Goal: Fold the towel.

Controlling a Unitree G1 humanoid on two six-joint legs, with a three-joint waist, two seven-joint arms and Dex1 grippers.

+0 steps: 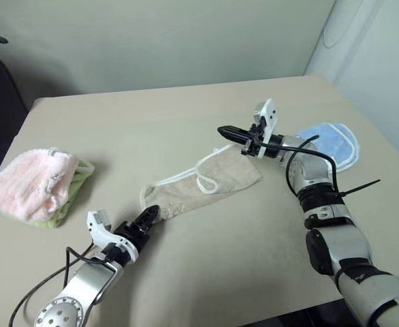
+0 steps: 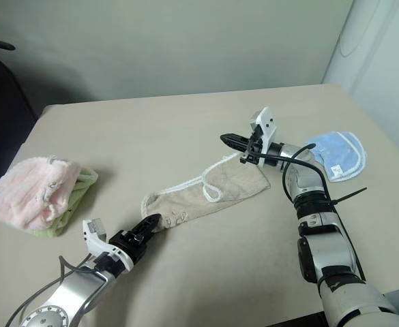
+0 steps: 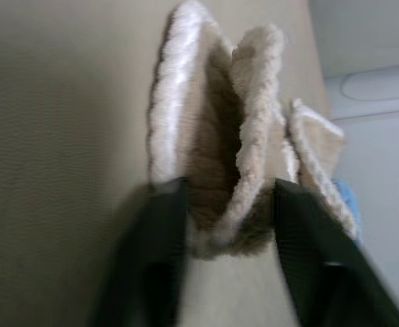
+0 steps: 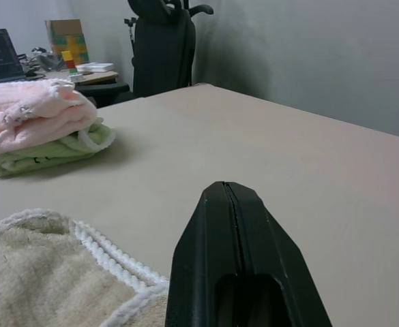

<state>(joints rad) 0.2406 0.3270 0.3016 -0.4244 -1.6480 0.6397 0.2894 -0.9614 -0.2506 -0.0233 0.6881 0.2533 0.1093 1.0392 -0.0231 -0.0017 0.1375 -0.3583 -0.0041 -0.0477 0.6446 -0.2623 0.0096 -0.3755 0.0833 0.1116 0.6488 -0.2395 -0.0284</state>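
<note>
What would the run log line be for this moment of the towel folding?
towel: partly folded on table | left gripper: fingers around towel's near end | right gripper: shut, empty, above towel's far edge

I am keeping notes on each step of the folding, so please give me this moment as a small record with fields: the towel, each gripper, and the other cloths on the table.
towel: beige towel with white corded edging, lying folded in a long strip on the table
left gripper: left gripper at the towel's near end, fingers either side of a fold of it, not yet pressed shut
right gripper: right gripper shut, empty, raised above the towel's far end
other cloths: pink fluffy cloth stacked on a green cloth; light blue cloth beside the right arm
</note>
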